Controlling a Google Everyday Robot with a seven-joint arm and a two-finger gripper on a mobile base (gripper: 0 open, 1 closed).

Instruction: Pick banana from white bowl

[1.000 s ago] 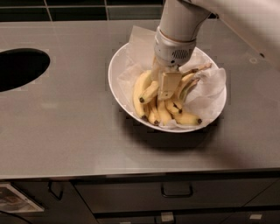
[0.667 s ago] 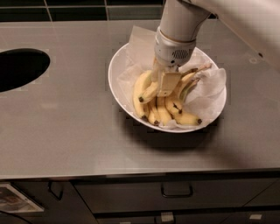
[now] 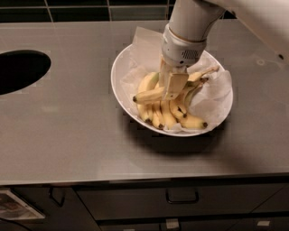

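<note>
The white bowl (image 3: 116,85) stands in the middle of the grey counter, lined with crumpled white paper (image 3: 217,88). My gripper (image 3: 171,91) reaches straight down into it from the white arm above. It is shut on the banana (image 3: 147,95), a long slender one. Its dark tip points left and its brownish stem (image 3: 208,71) sticks out to the upper right. The banana lies nearly level on top of the bunch of shorter yellow bananas (image 3: 168,115), which fills the bowl's near side. The gripper hides the banana's middle.
A dark round opening (image 3: 18,70) is sunk into the counter at the far left. A dark tiled wall (image 3: 81,9) runs along the back. Drawers with a handle (image 3: 182,197) are below the counter's front edge.
The long banana's left end now juts out to the left, more level than before. The gripper has stayed at about the same spot over the bowl.
</note>
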